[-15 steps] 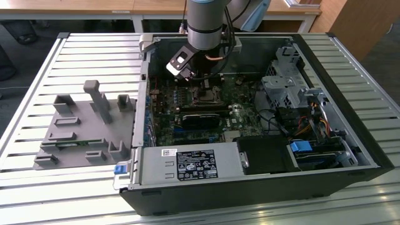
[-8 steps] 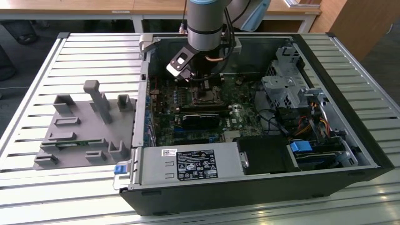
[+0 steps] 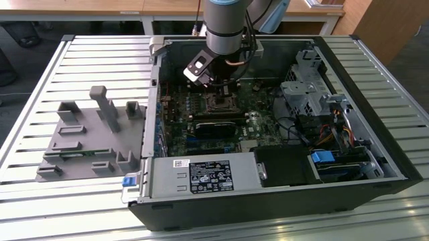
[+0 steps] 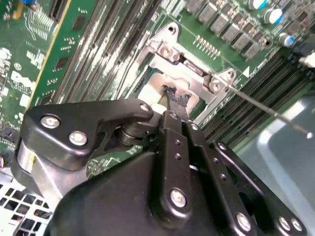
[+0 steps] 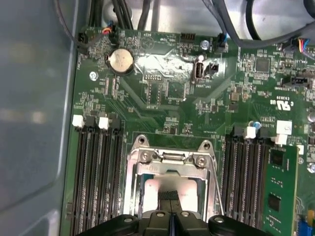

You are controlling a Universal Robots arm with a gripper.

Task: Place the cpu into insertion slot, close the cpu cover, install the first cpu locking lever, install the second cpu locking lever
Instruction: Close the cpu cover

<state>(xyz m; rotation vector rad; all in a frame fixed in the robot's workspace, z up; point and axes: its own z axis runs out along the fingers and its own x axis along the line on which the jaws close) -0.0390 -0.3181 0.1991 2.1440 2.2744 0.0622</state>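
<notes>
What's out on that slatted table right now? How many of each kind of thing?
Open computer case: 1
Grey plastic holder: 1
Robot hand, reaching down into the case: 1
Total: 3

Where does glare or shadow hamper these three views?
Exterior view: glare whitens parts of the slatted table, while the case interior around the insertion slot is dim. First wrist view: a shiny patch on the board beside the coin cell flares, and the cpu face gleams. Second wrist view: the cpu glares pale beyond the dark gripper.
</notes>
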